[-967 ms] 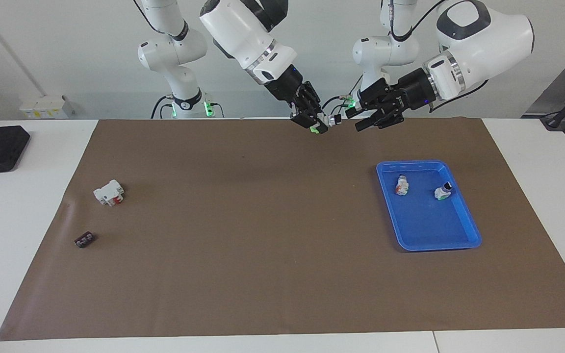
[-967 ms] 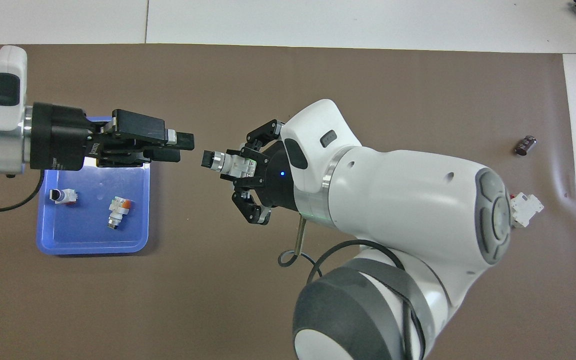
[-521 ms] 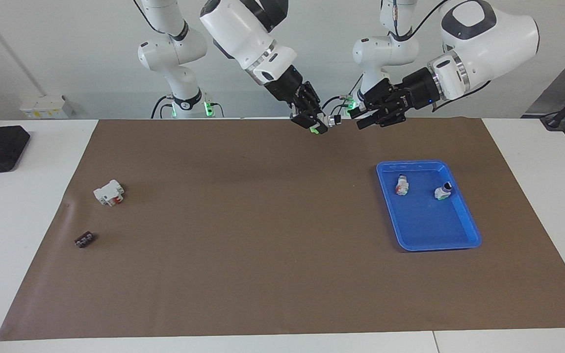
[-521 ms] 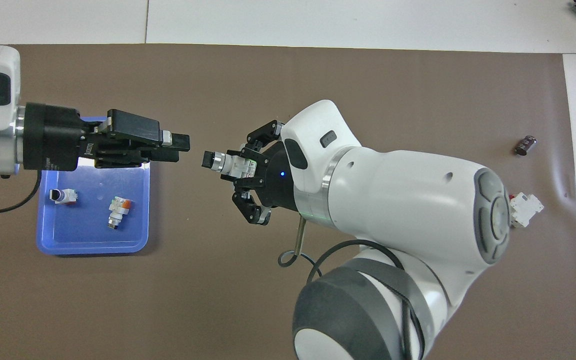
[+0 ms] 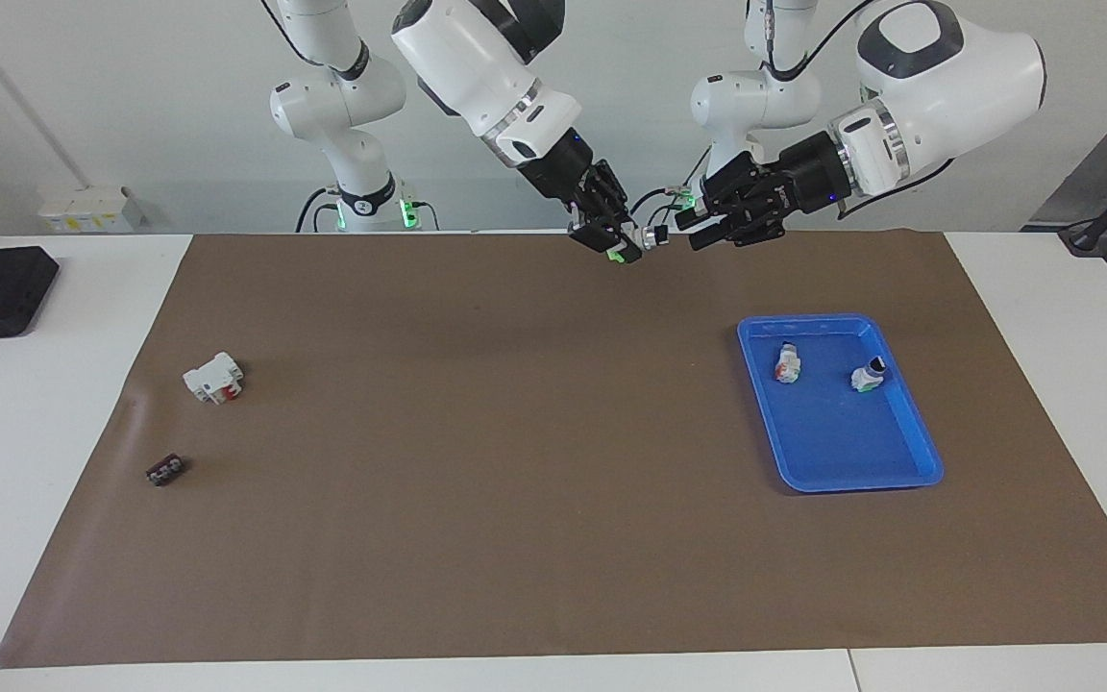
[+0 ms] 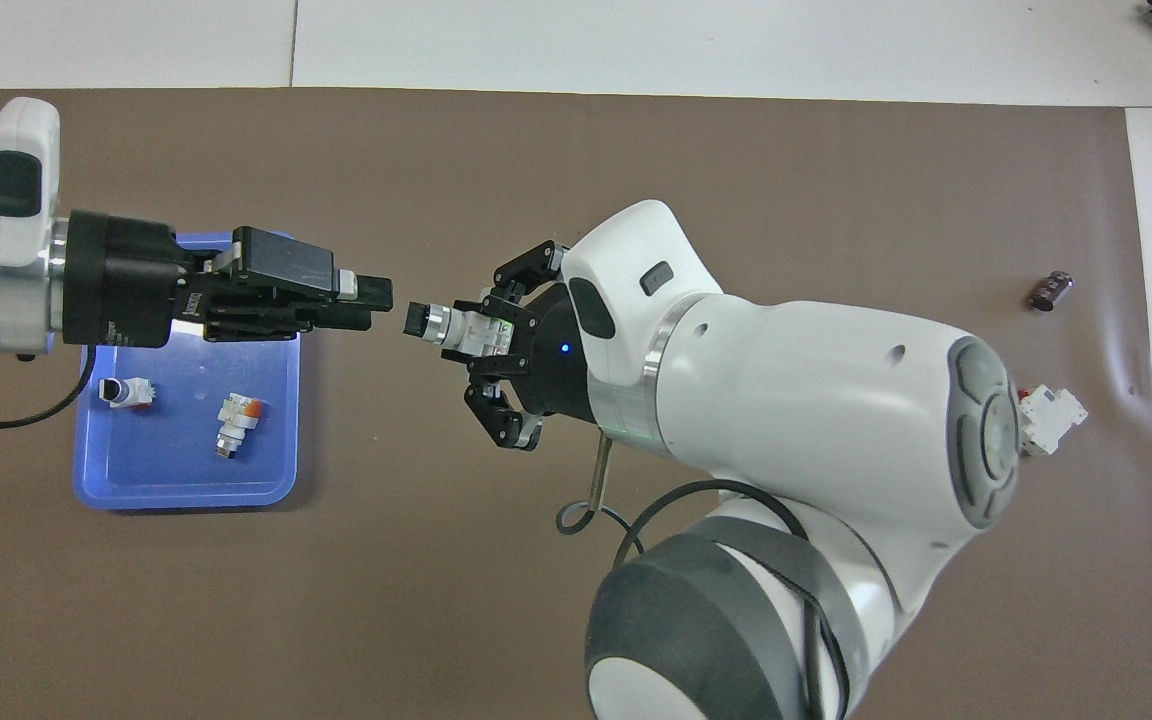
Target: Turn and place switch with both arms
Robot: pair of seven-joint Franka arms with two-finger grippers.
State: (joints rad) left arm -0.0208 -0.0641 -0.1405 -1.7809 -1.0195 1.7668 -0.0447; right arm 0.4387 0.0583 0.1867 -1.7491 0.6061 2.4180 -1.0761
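My left gripper (image 6: 376,297) is up in the air, over the brown mat (image 5: 515,481) just beside the blue tray (image 6: 186,497). It points sideways at the switch (image 6: 451,327). Its tip is just short of the switch's black knob (image 6: 418,319), with a thin gap between them, so it touches nothing. From these angles I cannot tell how far this gripper is open.

My right gripper (image 6: 481,330) is also raised over the mat, about midway between my two bases. It is clamped on the switch's white body. The switch lies level in that grip, with the knob pointing toward my left gripper and the green end (image 5: 618,256) showing at the underside.

The tray sits on the mat toward my left arm's end of the table and holds two small parts lying well apart. One is white with a black round end (image 6: 124,391), and the other is white with an orange piece (image 6: 234,423).

Toward my right arm's end, a white block with red parts (image 5: 213,377) and a small dark block (image 5: 164,470) lie on the mat.
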